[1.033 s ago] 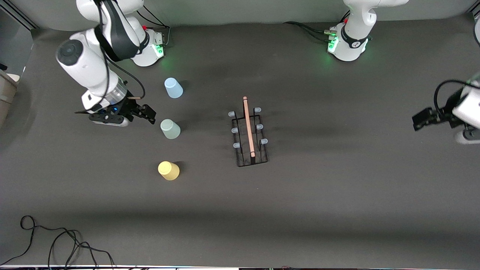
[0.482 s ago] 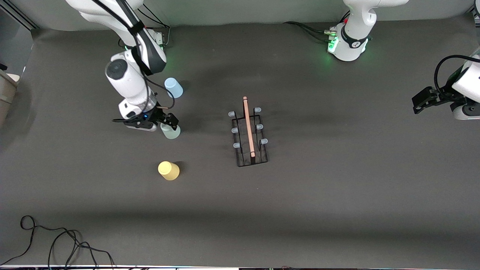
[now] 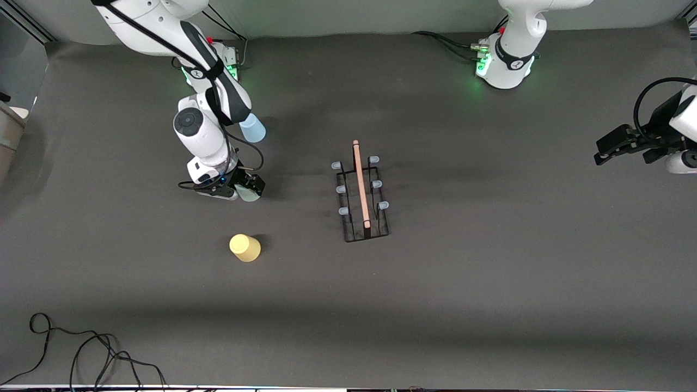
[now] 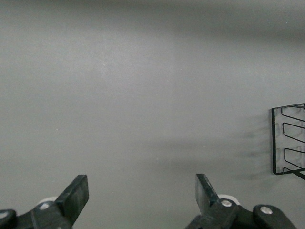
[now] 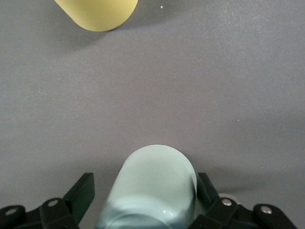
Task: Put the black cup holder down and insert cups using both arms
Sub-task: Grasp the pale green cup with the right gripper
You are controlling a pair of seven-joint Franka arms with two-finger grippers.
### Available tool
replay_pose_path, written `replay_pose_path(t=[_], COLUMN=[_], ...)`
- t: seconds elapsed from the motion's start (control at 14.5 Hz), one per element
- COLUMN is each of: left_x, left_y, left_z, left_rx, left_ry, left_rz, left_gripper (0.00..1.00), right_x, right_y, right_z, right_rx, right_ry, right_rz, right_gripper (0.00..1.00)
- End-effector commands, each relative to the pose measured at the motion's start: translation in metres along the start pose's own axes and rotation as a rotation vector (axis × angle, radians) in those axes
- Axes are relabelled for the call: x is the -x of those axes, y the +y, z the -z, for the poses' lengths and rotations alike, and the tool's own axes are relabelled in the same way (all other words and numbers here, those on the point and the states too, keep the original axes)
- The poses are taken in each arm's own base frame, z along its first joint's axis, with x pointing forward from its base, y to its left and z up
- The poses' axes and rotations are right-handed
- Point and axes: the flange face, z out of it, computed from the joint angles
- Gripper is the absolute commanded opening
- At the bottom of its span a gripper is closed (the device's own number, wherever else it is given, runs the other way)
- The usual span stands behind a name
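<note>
Dark grey matting covered the wide desk (image 3: pixel 490 299). Two white robot arms rose from green-lit bases along its farthest edge from the front camera.

The right arm (image 3: pixel 212 125) reached down over its own end of the desk. The right jaws stood low around the mint green cup (image 3: pixel 249 191), one finger on each side. In the right wrist view one finger sat against the mint green cup (image 5: pixel 152 186) and a gap showed at the other finger, so the cup was straddled and not yet gripped.

The left arm (image 3: pixel 680 125) waited at its own end of the desk. The left jaws hung wide apart over bare matting, holding nothing.

The black wire cup rack (image 3: pixel 362 190) stood near the middle of the desk, well apart from both arms. A light wooden rod ran along its top, with three pale blue-tipped pegs on each side, all bare. One end of the rack (image 4: pixel 288 140) showed at the edge of the left wrist view.

The three cups stood in a line toward the right arm's end. The pale blue cup (image 3: pixel 255 130) was farthest from the front camera, partly hidden by the right arm. The mint green cup stood in the middle. The yellow cup (image 3: pixel 245 247) was nearest, and its side (image 5: pixel 97 14) showed in the right wrist view.

A thin black cable (image 3: pixel 81 348) lay looped at the desk's nearest edge.
</note>
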Motion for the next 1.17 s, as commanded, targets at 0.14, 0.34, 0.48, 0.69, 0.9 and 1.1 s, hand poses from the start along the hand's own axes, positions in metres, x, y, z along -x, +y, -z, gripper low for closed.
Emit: replay_pose_path(t=[0.14,0.34,0.48,0.69,0.9,1.1], left_x=[0.003,-0.013,-0.017,-0.015,-0.016,-0.015], left_y=[-0.007,-0.005,-0.005,-0.006,-0.007,-0.008], left_z=[0.009,0.012,0.008,0.003,-0.005,-0.005], left_rx=[-0.028,-0.026,-0.027,-0.030,-0.046,-0.054], left_ry=[-0.005,0.007,0.000,-0.028,-0.041,-0.044], left_rz=[0.003,0.009,0.006,0.007,0.004,0.003], left_gripper=[1.00,1.00,1.00,1.00,1.00,1.00], right_x=[-0.002,-0.005,-0.014,-0.031,-0.039,-0.027], right_y=[-0.003,-0.007,-0.015,-0.031,-0.050,-0.114], right_z=[0.003,0.030,0.067,0.126,0.164,0.190], right_rx=[0.012,0.022,0.030,0.044,0.028,-0.006], right_ry=[-0.026,-0.056,-0.088,-0.134,-0.159,-0.153], right_rz=[-0.018,-0.016,-0.016,-0.022,-0.084,-0.147], right_gripper=[0.39,0.09,0.08,0.08,0.08,0.06])
